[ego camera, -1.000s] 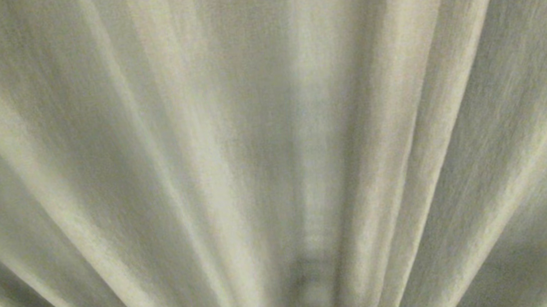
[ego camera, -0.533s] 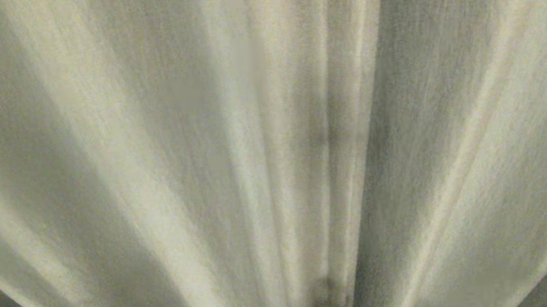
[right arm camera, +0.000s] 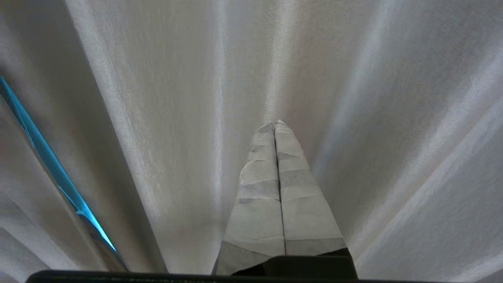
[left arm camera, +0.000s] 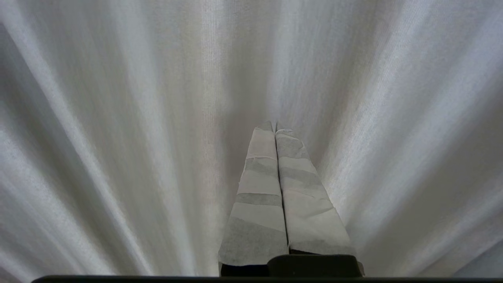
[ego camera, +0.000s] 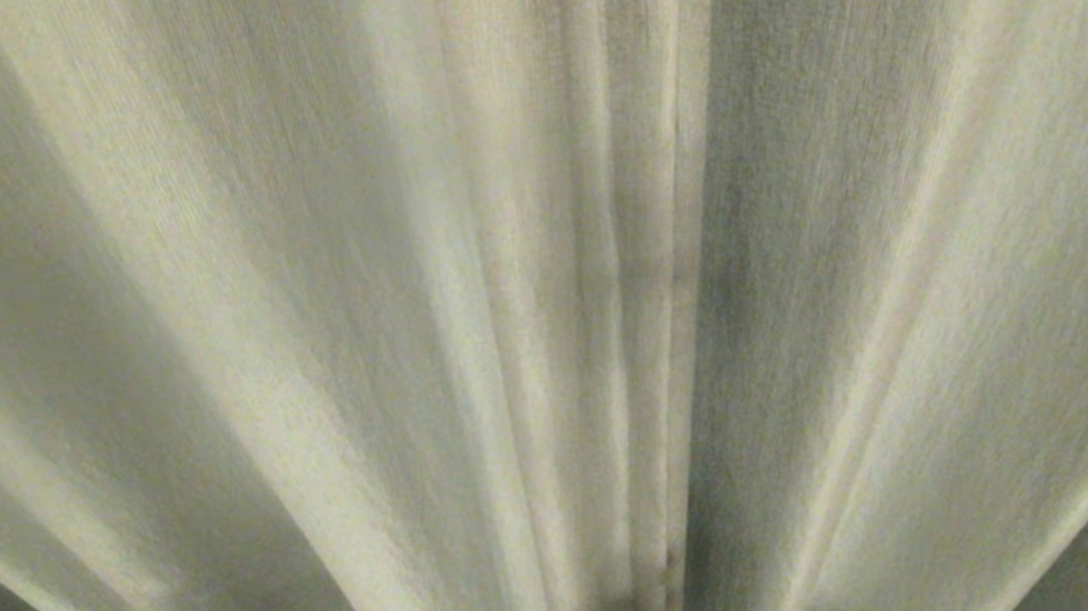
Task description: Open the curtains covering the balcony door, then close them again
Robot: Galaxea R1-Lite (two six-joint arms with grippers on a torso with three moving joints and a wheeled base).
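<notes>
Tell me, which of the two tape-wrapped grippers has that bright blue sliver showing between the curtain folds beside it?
The right gripper. A blue strip shows between the curtains in its view; the left gripper faces only unbroken folds.

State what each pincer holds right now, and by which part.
Nothing is held. The left pincer and the right pincer are both shut on themselves, with no fold of the curtains between the fingers.

Thin bright blue strip (right arm camera: pixel 51 169) of daylight at one edge, soft even light
</notes>
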